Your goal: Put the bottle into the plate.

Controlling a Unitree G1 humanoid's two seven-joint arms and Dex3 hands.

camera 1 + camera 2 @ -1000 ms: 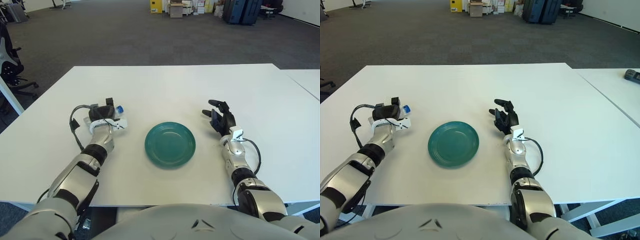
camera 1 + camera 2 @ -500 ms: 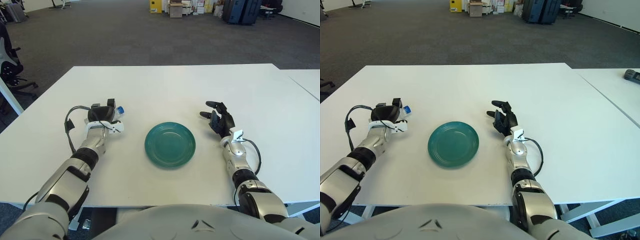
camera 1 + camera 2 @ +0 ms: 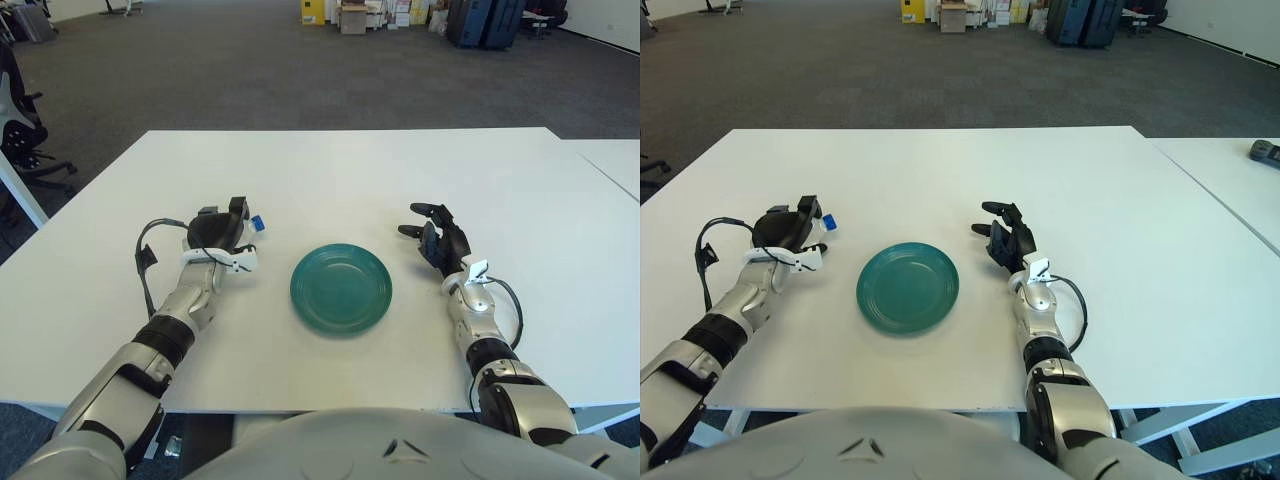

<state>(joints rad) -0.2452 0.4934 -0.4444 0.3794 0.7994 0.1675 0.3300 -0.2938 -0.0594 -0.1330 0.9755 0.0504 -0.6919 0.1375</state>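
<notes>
I have the left hand (image 3: 222,232) at centre-left of the frame, just above the white table (image 3: 330,170), with its dark fingers curled tight around the bottle (image 3: 250,223). Only the bottle's blue cap and a sliver of its clear neck show, poking out of the right side of my grip toward the middle of the picture; the body of it is hidden inside the hand, so I can't say how it is tilted beyond the cap pointing rightward. A black cable (image 3: 146,262) loops off the wrist on the left side of that arm.

The green plate (image 3: 341,288) lies flat in the middle of the frame, a little below centre, with nothing on it. The bottle is to its upper left, near the rim but clearly apart from it.

My right hand (image 3: 437,235) is at centre-right, just off the plate's right edge and not touching it. It points forward, level above the table, with the black fingers spread loosely and holding nothing; the forearm runs down toward the lower right corner.

Across the top of the frame I see grey carpeted floor (image 3: 250,70) behind the table, with boxes (image 3: 352,15) and dark cases (image 3: 484,22) along the far edge, and an office chair (image 3: 18,120) at the upper left.
</notes>
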